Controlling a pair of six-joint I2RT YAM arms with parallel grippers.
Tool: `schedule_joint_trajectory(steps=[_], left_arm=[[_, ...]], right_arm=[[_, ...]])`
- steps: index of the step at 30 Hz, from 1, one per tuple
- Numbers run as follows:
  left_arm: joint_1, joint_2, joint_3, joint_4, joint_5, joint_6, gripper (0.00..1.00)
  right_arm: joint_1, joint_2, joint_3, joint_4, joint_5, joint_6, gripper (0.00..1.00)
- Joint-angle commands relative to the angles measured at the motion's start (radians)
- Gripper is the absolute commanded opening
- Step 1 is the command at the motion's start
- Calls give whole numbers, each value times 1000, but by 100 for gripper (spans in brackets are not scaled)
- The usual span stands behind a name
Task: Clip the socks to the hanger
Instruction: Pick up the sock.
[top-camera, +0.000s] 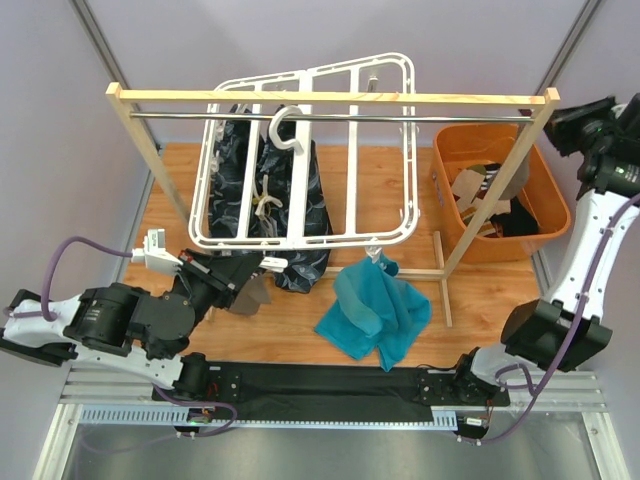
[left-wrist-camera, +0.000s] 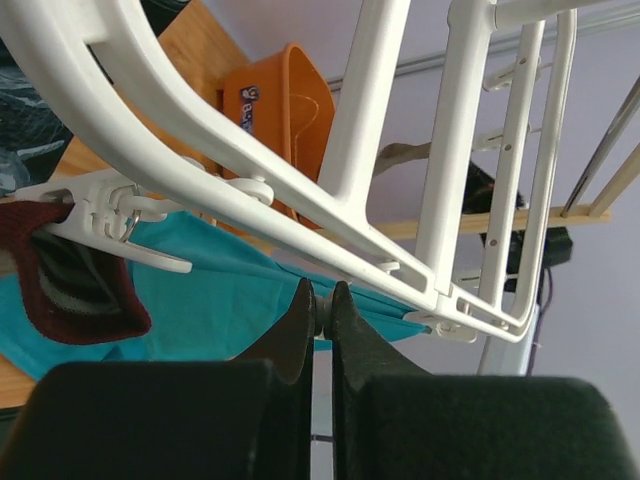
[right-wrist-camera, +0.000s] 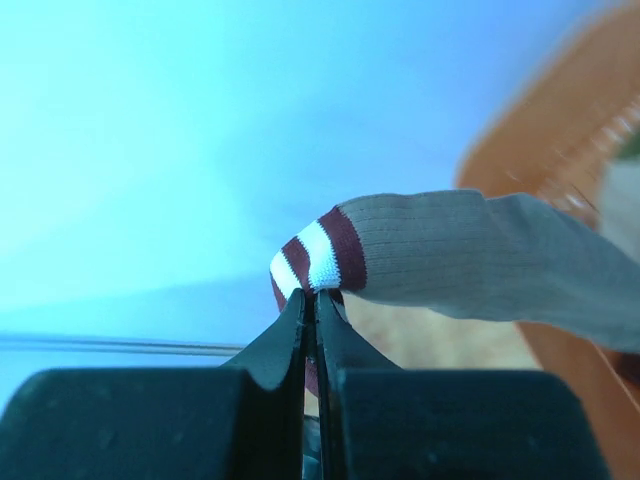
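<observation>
Right pincer (right-wrist-camera: 312, 300), fully closed, grips the striped sock (right-wrist-camera: 450, 255) by its cuff. Left pincer (left-wrist-camera: 320, 300), closed and apparently empty, sits under the hanger (top-camera: 300, 241). Teal cloth (top-camera: 375, 305) and brown sock (top-camera: 252, 293) hang from hanger clips; more lie in the bin (top-camera: 500, 248) right of it.

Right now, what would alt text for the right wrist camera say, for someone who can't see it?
The right gripper is pinched shut on the maroon-and-white striped cuff of a beige sock, which trails off to the right. Behind it, blurred, is an orange bin.
</observation>
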Motion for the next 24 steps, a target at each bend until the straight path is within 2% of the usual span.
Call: schedule_joint_trajectory(steps=[1, 5, 7, 10, 11, 13, 15, 16, 17, 19, 21, 24], left_arm=[[-2, 26, -9, -62, 10, 22, 0], [-2, 39, 14, -111, -19, 3, 0], [-2, 34, 16, -111, -23, 23, 0], [-2, 28, 5, -106, -19, 28, 0], [-4, 29, 4, -102, -17, 34, 0], [-2, 31, 2, -93, -13, 68, 0], [-2, 36, -3, -57, -14, 101, 0], [-2, 39, -3, -45, -16, 120, 0], [-2, 39, -1, -31, -19, 146, 0], [-2, 40, -3, -26, -16, 160, 0], [-2, 39, -13, -17, -14, 163, 0], [-2, 43, -39, 35, -13, 186, 0]], right_arm=[[-19, -53, 138, 89, -85, 69, 0], [-40, -106, 228, 250, -160, 173, 0], [-57, -123, 322, 276, -156, 193, 0], [-68, -84, 470, 380, -267, 320, 0], [-68, -65, 498, 487, -316, 431, 0], [-68, -57, 565, 643, -347, 525, 0], [-68, -60, 606, 710, -392, 637, 0], [-63, -73, 603, 841, -406, 688, 0], [-62, -92, 556, 938, -417, 812, 0], [-60, -128, 572, 1031, -462, 859, 0], [-51, -136, 650, 1052, -502, 874, 0], [47, -180, 679, 1068, -489, 847, 0]])
